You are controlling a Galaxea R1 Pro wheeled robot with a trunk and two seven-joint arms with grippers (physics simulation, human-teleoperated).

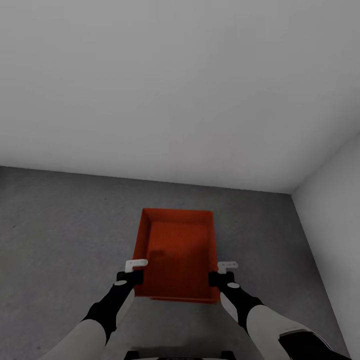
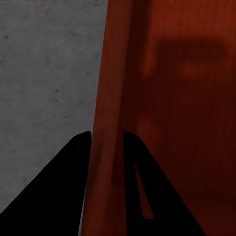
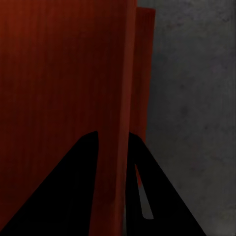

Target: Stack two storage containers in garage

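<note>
One orange-red storage container shows in the head view, topless, with its ribbed inside facing up, over the garage's dark grey concrete floor. My left gripper is shut on its left wall and my right gripper is shut on its right wall. The left wrist view has that thin wall pinched between the two dark fingers of the left gripper. Likewise the right gripper clamps the other wall. Just beyond it is a second orange-red strip; I cannot tell what it belongs to, nor whether the container rests on the floor.
A plain pale grey wall rises just beyond the container. Another pale wall closes the right side, and the two meet in a corner. Bare concrete spreads to the left of the container.
</note>
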